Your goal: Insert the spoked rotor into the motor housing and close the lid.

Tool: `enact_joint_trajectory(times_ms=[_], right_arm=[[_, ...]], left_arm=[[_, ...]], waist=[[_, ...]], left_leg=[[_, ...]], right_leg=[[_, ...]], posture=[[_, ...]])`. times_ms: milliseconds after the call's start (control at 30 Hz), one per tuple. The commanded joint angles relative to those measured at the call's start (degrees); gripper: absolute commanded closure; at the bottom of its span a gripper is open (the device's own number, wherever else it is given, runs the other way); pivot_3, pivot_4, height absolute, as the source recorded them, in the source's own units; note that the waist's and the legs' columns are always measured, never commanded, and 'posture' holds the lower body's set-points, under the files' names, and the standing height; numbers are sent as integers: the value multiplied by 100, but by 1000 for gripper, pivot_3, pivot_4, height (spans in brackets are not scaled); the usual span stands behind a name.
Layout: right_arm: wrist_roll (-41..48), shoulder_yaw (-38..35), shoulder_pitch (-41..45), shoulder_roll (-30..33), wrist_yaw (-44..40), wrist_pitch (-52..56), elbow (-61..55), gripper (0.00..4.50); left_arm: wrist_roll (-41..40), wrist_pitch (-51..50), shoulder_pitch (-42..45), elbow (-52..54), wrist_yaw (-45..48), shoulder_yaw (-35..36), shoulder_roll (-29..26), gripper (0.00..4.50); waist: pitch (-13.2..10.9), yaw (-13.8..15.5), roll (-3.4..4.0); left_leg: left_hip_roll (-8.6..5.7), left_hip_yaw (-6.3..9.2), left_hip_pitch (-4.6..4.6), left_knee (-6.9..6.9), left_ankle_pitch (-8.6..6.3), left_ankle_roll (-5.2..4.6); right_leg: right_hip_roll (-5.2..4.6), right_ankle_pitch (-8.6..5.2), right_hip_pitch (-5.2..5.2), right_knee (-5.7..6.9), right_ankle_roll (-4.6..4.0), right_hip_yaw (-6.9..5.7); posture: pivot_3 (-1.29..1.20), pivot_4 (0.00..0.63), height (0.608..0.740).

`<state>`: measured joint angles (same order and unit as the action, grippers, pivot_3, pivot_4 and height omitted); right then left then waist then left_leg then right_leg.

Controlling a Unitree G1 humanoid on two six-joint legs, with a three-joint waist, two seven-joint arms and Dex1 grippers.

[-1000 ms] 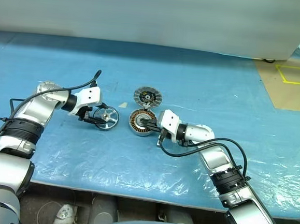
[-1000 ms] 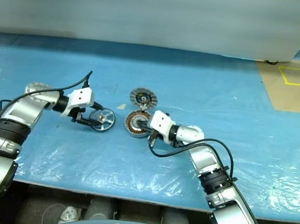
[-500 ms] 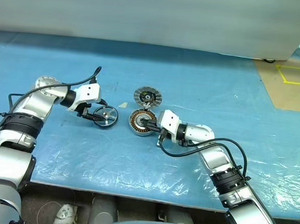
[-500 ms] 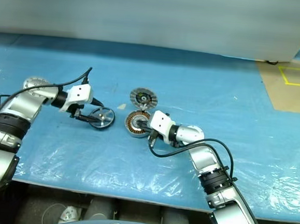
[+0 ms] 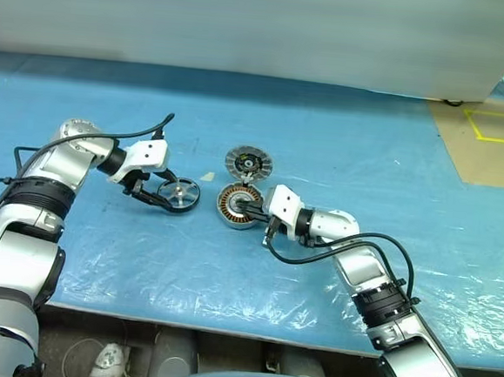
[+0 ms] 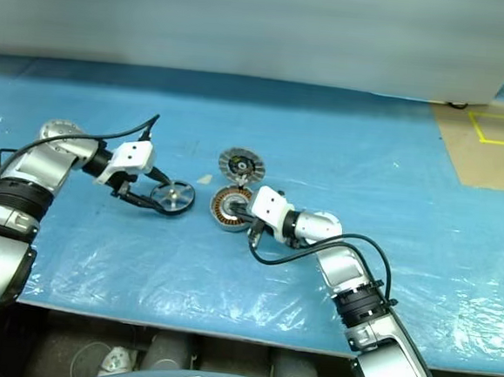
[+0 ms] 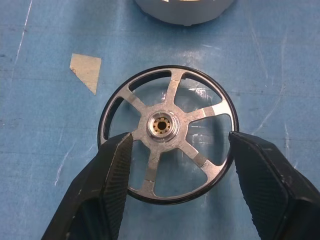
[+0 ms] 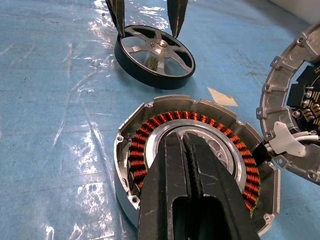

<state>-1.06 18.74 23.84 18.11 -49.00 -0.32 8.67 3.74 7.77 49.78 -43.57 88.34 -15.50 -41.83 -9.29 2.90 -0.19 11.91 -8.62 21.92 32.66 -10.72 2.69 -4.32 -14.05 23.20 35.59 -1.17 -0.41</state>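
The spoked rotor, a dark-rimmed wheel with silver spokes, sits low over the blue sheet, left of the motor housing. My left gripper is part open around it, with one finger against each side of the rim. I cannot tell whether the rotor touches the sheet. The housing shows its ring of copper windings. My right gripper is shut, its tips resting on the housing's silver hub. The lid, a ribbed silver disc, sits just beyond the housing.
A blue plastic-covered sheet covers the table, and its front edge runs close to me. A small tan scrap lies between rotor and lid. A brown surface with a yellow taped square is at the far right.
My left wrist has turned with the rotor in its fingers, and the rotor now looks flatter against the sheet. The right arm, housing and lid have not moved.
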Motion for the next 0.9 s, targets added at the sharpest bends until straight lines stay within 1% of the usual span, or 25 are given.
enact_joint_trajectory(times_ms=[33,133,367,833,900], right_arm=[[24,-1,-26,-8,34,-74,-115,4500],[26,2,-38,-8,42,-66,-130,4500],[31,12,-48,-16,54,-63,-151,4500],[21,19,-48,-24,68,-70,-160,4500],[19,15,-46,-18,70,-76,-154,4500]], left_arm=[[132,321,226,-229,-179,-5,69,1279],[221,612,371,-440,-391,20,173,1279],[432,966,541,-778,-352,-78,204,1279],[446,952,352,-828,-157,-49,293,1279],[428,903,301,-828,-145,-42,337,1659]], waist=[[0,0,0],[0,7,-1],[0,6,-1],[-1,53,-2],[-1,67,-2]], left_leg=[[0,0,0,0,0,0],[0,1,1,1,0,0],[0,1,1,0,0,0],[1,1,1,1,0,0],[1,1,1,1,0,0]], right_leg=[[0,0,0,0,0,0],[0,0,0,1,0,0],[1,1,0,-1,1,0],[0,1,0,0,1,-1],[0,1,0,0,1,-1]], posture=[[0,150,740],[0,150,740],[0,150,740],[0,150,740],[0,150,740]])
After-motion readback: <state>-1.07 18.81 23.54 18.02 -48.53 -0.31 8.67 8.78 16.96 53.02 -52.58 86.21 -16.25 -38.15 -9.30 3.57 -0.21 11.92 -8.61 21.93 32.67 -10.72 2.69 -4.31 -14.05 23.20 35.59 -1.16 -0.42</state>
